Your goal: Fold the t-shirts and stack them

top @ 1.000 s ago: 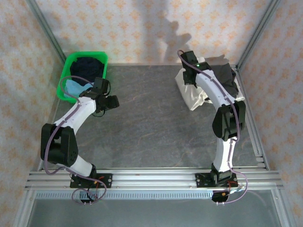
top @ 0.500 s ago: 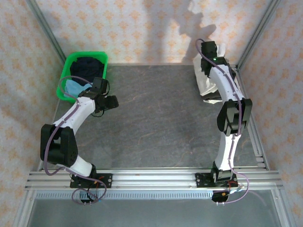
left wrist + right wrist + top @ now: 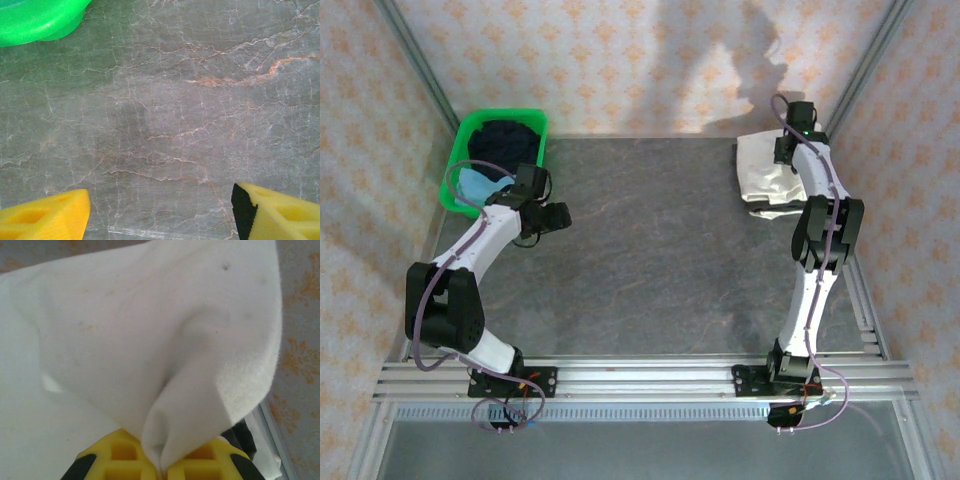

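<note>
My right gripper (image 3: 162, 467) is shut on a pinched fold of the off-white t-shirt (image 3: 150, 340), which drapes up and away from the jaws. From above, that gripper (image 3: 785, 157) sits at the far right corner over the off-white t-shirt (image 3: 758, 175), with a dark strip of the dark grey t-shirt (image 3: 772, 211) showing at the near edge. A dark cloth edge (image 3: 243, 432) also peeks out beside the right finger. My left gripper (image 3: 556, 215) hangs open over bare table (image 3: 160, 125), its yellow fingers (image 3: 45, 217) far apart. A dark navy t-shirt (image 3: 507, 135) and a light blue one (image 3: 477, 184) lie in the basket.
The green plastic basket (image 3: 460, 150) stands at the far left, its rim (image 3: 35, 20) just beyond my left gripper. Metal frame posts (image 3: 860, 80) and patterned walls close in the back and sides. A rail (image 3: 640, 375) runs along the near edge.
My right arm has swung toward the far right corner, dragging the off-white t-shirt over the dark grey one. The left arm has stayed still.
</note>
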`<action>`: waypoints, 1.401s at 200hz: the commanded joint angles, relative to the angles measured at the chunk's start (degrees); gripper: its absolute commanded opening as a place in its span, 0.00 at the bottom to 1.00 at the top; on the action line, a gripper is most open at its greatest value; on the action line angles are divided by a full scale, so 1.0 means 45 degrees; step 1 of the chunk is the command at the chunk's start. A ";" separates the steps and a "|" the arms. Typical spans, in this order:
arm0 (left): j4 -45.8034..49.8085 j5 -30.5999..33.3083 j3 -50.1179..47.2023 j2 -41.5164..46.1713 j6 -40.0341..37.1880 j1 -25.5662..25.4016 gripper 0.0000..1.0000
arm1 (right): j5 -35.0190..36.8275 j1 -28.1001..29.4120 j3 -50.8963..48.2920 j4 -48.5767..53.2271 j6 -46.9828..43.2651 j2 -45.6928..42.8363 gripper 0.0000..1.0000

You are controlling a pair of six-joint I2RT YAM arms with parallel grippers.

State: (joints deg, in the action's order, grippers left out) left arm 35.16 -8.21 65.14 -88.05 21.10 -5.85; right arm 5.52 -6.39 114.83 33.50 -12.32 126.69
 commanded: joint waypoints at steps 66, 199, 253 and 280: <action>0.0394 -0.0072 0.0202 -0.0184 -0.0196 0.0176 0.79 | 0.3079 -0.0457 0.1483 0.1548 0.1001 -0.0028 0.55; 0.0154 -0.0209 0.0036 -0.0042 -0.0241 0.0167 0.83 | -0.0736 -0.0463 -0.1976 -0.1610 0.4675 -0.0489 0.60; 0.0206 -0.0110 0.0094 -0.0101 -0.0295 0.0171 0.83 | -0.0782 -0.0496 -0.1274 0.0401 0.6304 0.0686 0.66; 0.0289 -0.0034 0.0121 -0.0110 -0.0357 0.0170 0.83 | -0.0154 -0.0509 -0.0484 0.1508 0.6697 0.0198 0.70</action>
State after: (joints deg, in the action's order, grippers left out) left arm 35.20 -8.97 65.14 -88.55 20.86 -5.85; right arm 1.98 -8.32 109.80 32.29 13.98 130.45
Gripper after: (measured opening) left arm 0.827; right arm 0.686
